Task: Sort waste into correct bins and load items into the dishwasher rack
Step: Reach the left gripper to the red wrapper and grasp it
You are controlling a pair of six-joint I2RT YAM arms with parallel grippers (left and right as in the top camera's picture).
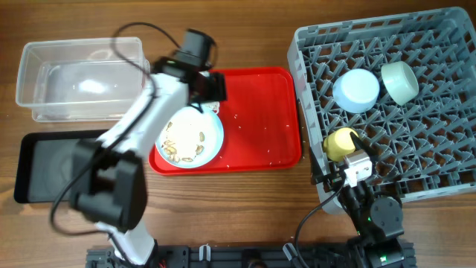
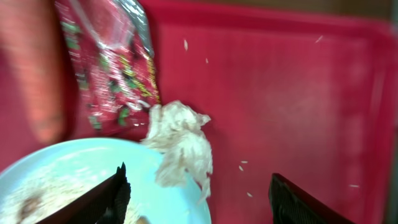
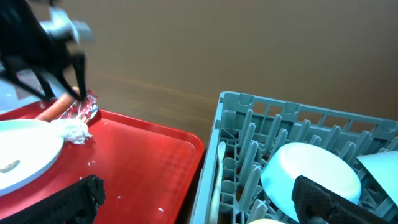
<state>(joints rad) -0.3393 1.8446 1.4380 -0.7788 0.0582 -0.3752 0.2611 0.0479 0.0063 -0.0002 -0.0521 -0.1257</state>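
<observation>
My left gripper (image 2: 198, 193) is open just above the crumpled white tissue (image 2: 180, 146), which lies on the rim of the pale blue plate (image 2: 68, 180). The red snack wrapper (image 2: 109, 68) and orange carrot (image 2: 34, 68) lie beside it on the red tray. From overhead the plate (image 1: 212, 141) holds beige food bits (image 1: 182, 145). The grey rack (image 1: 439, 156) holds the pale blue bowl (image 1: 355, 90), mint-green bowl (image 1: 399, 80), yellow cup (image 1: 341, 141) and white spoon (image 3: 217, 174). My right gripper (image 3: 199, 199) is open and empty at the rack's near-left corner.
The red serving tray (image 1: 260, 112) sits mid-table with scattered crumbs. The clear tub (image 1: 78, 78) stands at the far left, with the black tray (image 1: 52, 167) in front of it. The left arm reaches over the tray's left side.
</observation>
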